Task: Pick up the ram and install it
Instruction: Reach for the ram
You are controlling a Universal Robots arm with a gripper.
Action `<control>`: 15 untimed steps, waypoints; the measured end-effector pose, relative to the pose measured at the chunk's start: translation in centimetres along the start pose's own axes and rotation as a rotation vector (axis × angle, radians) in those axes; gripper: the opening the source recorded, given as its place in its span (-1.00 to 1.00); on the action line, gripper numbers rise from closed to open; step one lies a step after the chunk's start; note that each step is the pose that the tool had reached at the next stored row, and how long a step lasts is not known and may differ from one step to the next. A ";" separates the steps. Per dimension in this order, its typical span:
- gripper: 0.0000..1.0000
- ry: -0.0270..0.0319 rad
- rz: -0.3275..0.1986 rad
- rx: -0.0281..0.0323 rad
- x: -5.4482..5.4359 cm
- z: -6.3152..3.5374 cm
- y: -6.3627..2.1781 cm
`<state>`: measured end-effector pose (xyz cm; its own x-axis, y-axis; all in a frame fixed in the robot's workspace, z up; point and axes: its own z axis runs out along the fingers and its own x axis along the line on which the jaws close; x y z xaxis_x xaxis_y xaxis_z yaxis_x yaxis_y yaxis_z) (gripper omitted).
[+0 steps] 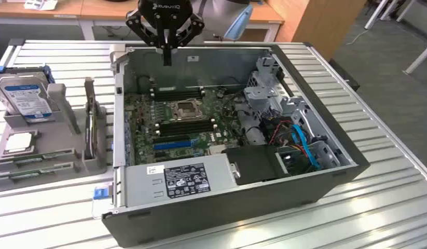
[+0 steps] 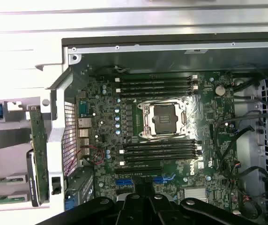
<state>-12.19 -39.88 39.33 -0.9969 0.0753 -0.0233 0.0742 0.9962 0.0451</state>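
Note:
Two green ram sticks (image 1: 35,157) lie flat in a grey holder on the exterior view's left, outside the open computer case (image 1: 338,176); the wrist view catches their ends (image 2: 3,180). My gripper (image 1: 167,58) hangs above the case's motherboard, well away from the sticks, its fingers pressed together and holding nothing. In the wrist view the gripper (image 2: 142,199) looks down on the motherboard (image 2: 209,117). Black memory slots (image 2: 155,84) lie on both sides of the processor socket (image 2: 164,119).
A blue-labelled hard drive (image 1: 23,98) stands upright in the grey holder, with a square silver processor chip (image 1: 19,142) below it. A thin board (image 1: 91,122) stands on edge beside the case. The power supply (image 1: 178,179) and cables (image 1: 303,142) crowd the case's near end.

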 end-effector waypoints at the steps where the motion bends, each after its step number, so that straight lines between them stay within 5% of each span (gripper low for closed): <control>1: -0.80 0.0000 0.000 0.0000 0.0 0.00 0.00; 15: -0.80 0.0000 0.000 0.0001 0.2 -0.01 -0.02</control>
<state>-12.42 -39.89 39.33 -0.9969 0.0754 -0.0233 0.0743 0.9962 0.0450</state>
